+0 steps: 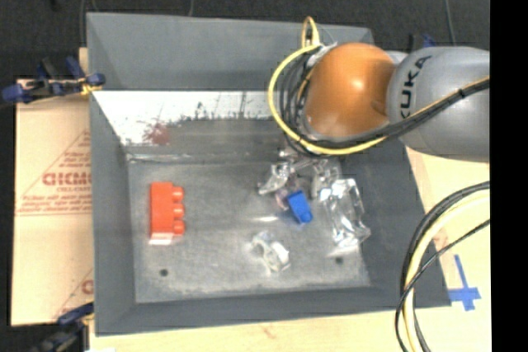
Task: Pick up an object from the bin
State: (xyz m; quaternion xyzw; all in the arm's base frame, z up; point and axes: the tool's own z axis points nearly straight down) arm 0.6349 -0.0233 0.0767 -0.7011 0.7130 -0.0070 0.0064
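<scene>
Gripper (304,174), grip state unclear, over blue block (299,208); bin (111,210) also holds red brick (166,213).

The arm reached in from the right, its gripper (302,176) low over the right half of the grey bin (111,202), just above a small blue block (299,208). A crumpled clear wrapper (345,214) lay just right of that block and a smaller clear piece (271,251) near its lower left. An orange-red toy brick (166,212) sat well apart on the left.

Small blue block (299,208), tilted, on bin (109,202) floor right of ctr, just beside crumpled clear wrapper (346,214).
</scene>
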